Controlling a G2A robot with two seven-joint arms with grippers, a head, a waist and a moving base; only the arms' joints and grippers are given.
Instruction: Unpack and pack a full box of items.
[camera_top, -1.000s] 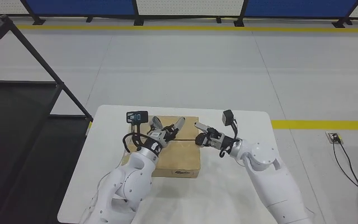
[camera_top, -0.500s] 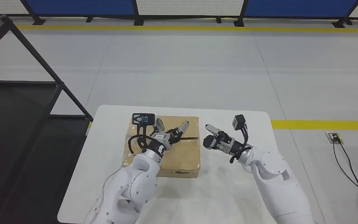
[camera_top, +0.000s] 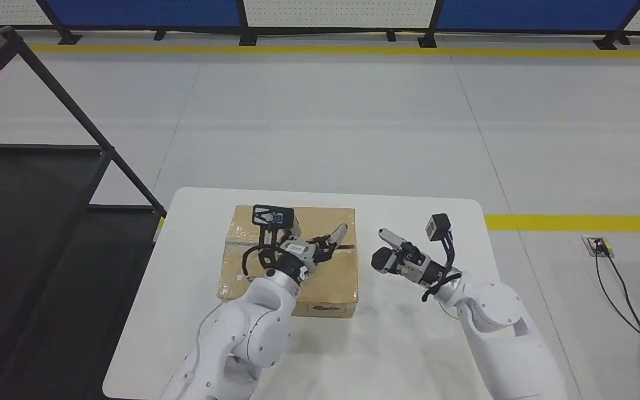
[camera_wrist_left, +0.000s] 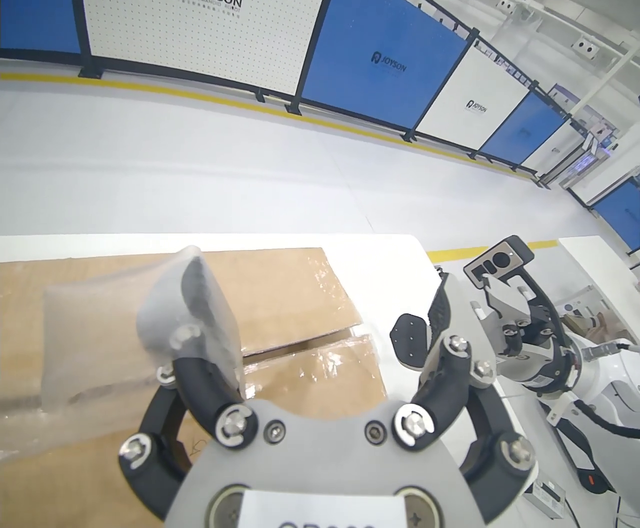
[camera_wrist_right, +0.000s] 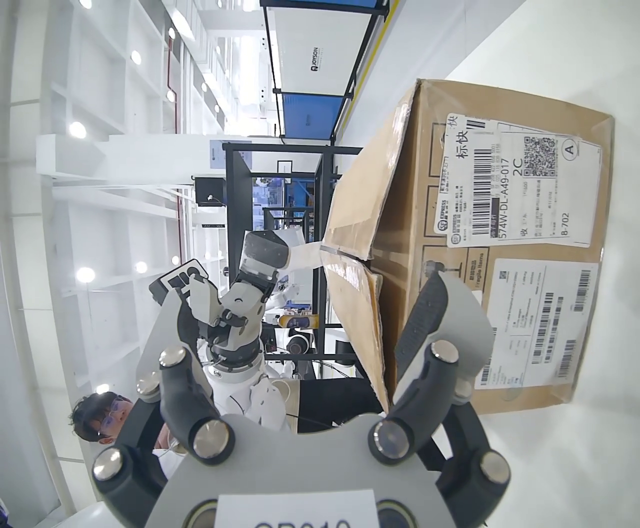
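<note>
Since a second ago the right gripper (camera_top: 384, 250) has backed off the cardboard box (camera_top: 248, 226) and now hangs over the white table (camera_top: 180, 300) just beside it, fingers spread wide on nothing. The left gripper (camera_top: 320, 241) has slid farther along the box's taped top, also wide open and gripping nothing, with clear film clinging to one finger (camera_wrist_left: 200, 287). The box sits mid-table, flaps nearly closed. Beyond lie a pale floor (camera_top: 330, 120), a yellow line (camera_top: 300, 48) and blue and white panels (camera_top: 140, 10).
</note>
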